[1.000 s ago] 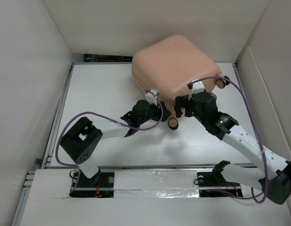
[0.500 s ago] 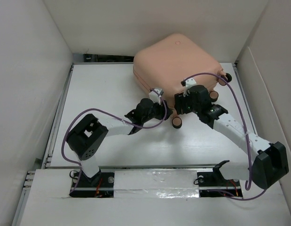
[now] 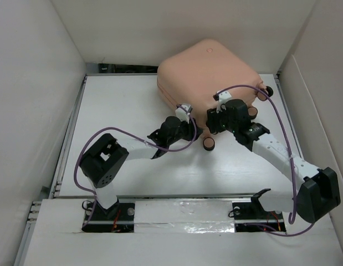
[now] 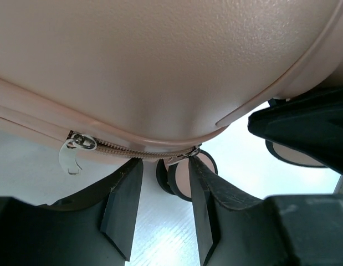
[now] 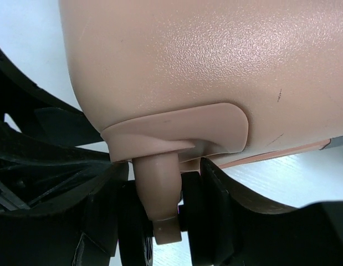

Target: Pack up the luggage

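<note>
luggage point(image 3: 207, 75) lies flat, wheels point(image 3: 208, 144) pointing near-right; left tool point(image 4: 163, 166) parted, right tool point(image 5: 160, 173) around wheel post point(image 5: 155, 208), grip unclear.

Luggage point(image 4: 177, 61) shell is finely grained plastic, zipper pull point(image 4: 71, 154) shiny metal

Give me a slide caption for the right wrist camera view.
Right gripper straddling a wheel post at the peach luggage corner.

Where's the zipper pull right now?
In the left wrist view, the zipper pull hangs from the luggage seam at image left, beside the left gripper.
</note>
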Robot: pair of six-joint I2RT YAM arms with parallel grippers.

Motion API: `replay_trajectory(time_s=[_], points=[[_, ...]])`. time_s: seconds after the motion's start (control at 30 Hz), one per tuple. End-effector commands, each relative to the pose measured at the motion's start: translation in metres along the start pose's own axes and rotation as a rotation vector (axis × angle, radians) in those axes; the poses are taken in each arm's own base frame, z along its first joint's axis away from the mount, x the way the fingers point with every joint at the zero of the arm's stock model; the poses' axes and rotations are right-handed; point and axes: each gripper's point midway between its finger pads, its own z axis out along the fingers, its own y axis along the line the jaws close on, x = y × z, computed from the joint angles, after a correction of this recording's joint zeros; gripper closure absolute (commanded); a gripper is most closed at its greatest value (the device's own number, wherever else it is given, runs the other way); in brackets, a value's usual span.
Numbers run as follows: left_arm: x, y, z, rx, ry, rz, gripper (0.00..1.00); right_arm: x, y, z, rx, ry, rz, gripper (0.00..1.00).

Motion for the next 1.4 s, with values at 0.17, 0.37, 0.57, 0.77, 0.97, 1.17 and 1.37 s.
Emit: replay_trajectory(time_s=[0.17, 0.37, 0.57, 0.77, 0.97, 1.17, 1.37], points=[[-0.016, -0.016, -0.013, 0.024, -0.077, 0.010, 0.56, -0.033, 0.092, -0.016, -0.291, -0.143, 0.002, 1.00], [-0.009, -0.008, -0.025, -0.013, -0.081, 0.010, 0.60, -0.028, 0.112, -0.014, -0.334, -0.132, 0.003, 1.00], [-0.008, -0.012, -0.025, -0.004, -0.085, 0.020, 0.70, -0.030, 0.130, -0.017, -0.376, -0.146, 0.009, 1.00], [-0.009, -0.018, -0.027, 0.007, -0.088, 0.033, 0.75, -0.029, 0.139, -0.016, -0.395, -0.145, 0.012, 1.00], [-0.016, -0.022, -0.026, -0.014, -0.122, 0.029, 0.81, -0.022, 0.151, -0.016, -0.417, -0.131, 0.011, 1.00], [-0.024, -0.007, -0.029, -0.110, -0.148, 0.032, 1.00, -0.017, 0.138, -0.021, -0.347, -0.145, 0.024, 1.00], [-0.015, 0.036, -0.052, -0.294, -0.130, 0.102, 1.00, -0.003, 0.117, -0.029, -0.261, -0.144, 0.033, 1.00]])
